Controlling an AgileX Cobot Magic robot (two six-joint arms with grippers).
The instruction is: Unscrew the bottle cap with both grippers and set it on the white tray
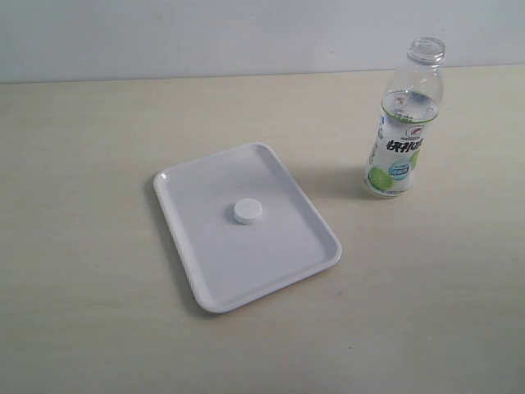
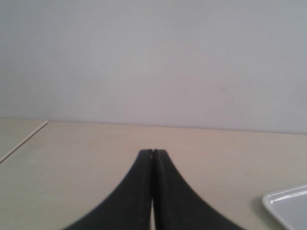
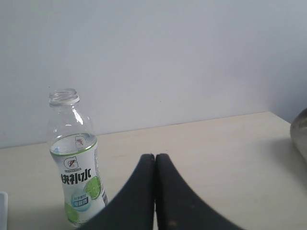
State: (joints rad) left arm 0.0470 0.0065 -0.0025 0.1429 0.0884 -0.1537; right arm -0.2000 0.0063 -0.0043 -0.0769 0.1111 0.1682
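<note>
The white bottle cap lies near the middle of the white tray, apart from both arms. The bottle stands upright on the table at the right, its threaded neck bare; the right wrist view shows the bottle too. No arm appears in the exterior view. My left gripper is shut with nothing in it, high over the table, a corner of the tray beside it. My right gripper is shut and empty, a short way from the bottle.
The pale wooden table meets a plain white wall at the back. A table edge shows in the left wrist view. A dark rounded object sits at the border of the right wrist view.
</note>
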